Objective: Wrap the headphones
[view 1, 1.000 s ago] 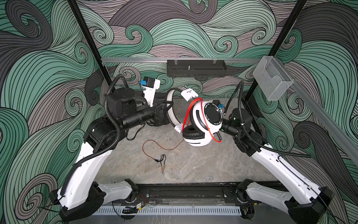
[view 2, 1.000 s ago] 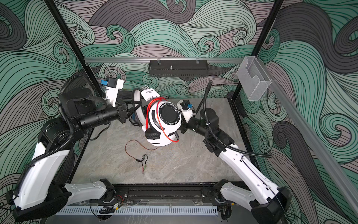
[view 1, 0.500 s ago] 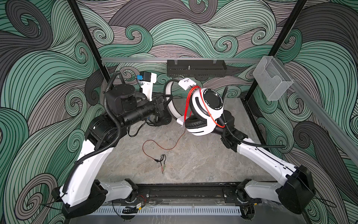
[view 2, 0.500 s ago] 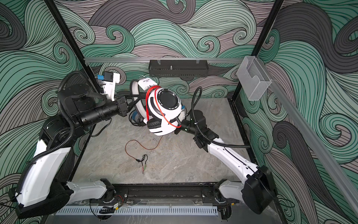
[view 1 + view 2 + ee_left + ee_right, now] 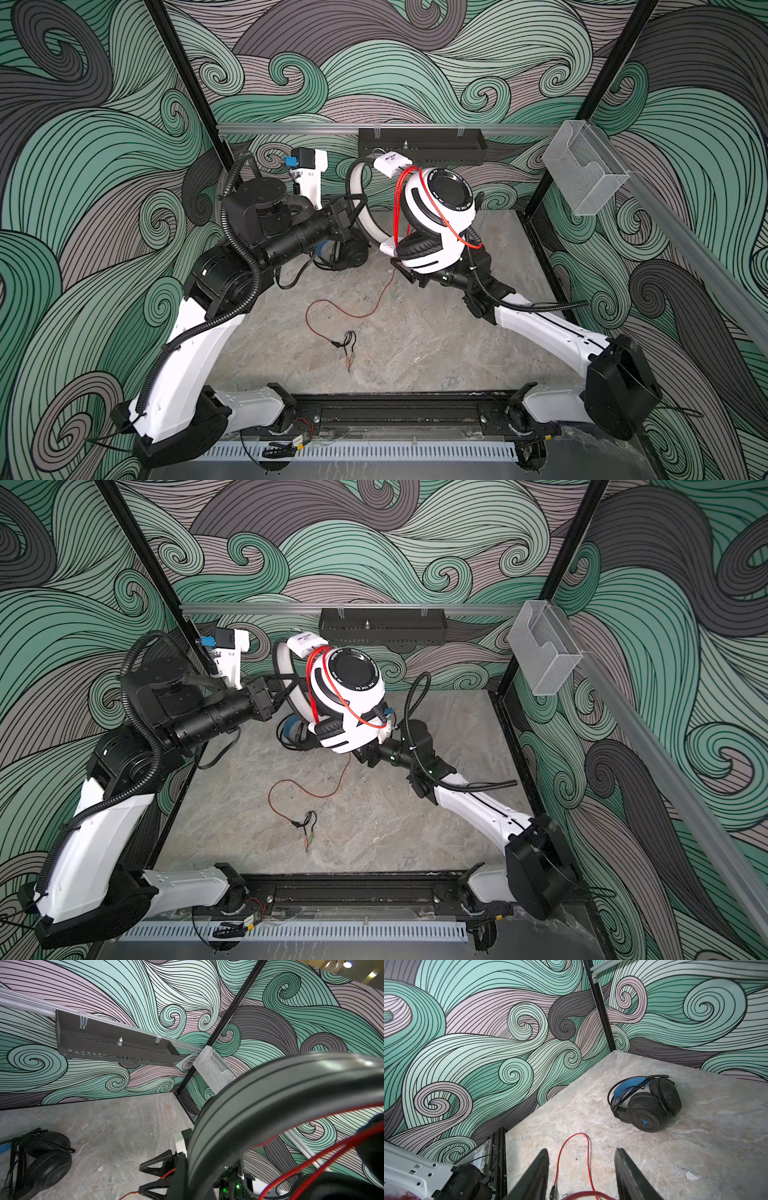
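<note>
The white headphones [image 5: 436, 212] hang in the air near the back wall, and my left gripper [image 5: 353, 208] is shut on their headband [image 5: 270, 1093]. Their red cable [image 5: 401, 195] is looped around the earcups. The rest trails down to the table, ending in plugs [image 5: 347, 345]. My right gripper [image 5: 581, 1149] sits just under the lower earcup, open, with the red cable [image 5: 573, 1147] hanging loose between its fingers. The black headphones [image 5: 648, 1109], with blue headband lining, lie on the table behind my left arm, partly hidden in both top views [image 5: 295, 733].
A black tray [image 5: 419, 145] hangs on the rear rail just behind the raised headset. A silver-grey mesh holder [image 5: 582, 178] is fixed to the right rail. Patterned walls close in on three sides of the marble tabletop [image 5: 415, 332].
The white headset has risen and moved toward the back wall with my left gripper. My right gripper has moved from beside the earcup to underneath it.
</note>
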Robot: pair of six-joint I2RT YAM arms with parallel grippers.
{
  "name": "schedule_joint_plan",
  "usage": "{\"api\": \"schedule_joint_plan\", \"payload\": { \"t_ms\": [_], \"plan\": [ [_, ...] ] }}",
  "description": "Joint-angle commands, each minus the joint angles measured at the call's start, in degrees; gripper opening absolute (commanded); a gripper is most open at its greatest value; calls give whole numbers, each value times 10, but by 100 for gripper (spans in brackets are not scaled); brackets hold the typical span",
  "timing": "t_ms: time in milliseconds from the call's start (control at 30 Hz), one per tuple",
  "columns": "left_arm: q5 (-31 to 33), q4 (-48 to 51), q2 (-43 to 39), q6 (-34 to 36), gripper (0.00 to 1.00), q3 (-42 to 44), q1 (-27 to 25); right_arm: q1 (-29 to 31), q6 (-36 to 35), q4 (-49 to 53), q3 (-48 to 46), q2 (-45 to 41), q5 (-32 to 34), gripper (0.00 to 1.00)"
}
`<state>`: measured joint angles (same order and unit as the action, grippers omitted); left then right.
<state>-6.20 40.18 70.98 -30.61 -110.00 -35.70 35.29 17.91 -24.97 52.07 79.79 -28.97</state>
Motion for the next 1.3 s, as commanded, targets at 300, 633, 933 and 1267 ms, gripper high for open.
{"api": "schedule_joint_plan", "payload": {
  "t_ms": [300,633,933,1267],
  "plan": [
    [-1,-65,-38,-74,0,9,32,24,24,-54,18,48,-12,34],
    [-16,-68,-50,-94,0,23,54,50,-39,24,33,35,-7,3],
    [96,-68,-51,-118,0,29,71,127,-141,205,11,-54,89,0],
    [271,-60,-4,-107,0,40,77,243,-197,397,25,-144,238,0]
  ]
}}
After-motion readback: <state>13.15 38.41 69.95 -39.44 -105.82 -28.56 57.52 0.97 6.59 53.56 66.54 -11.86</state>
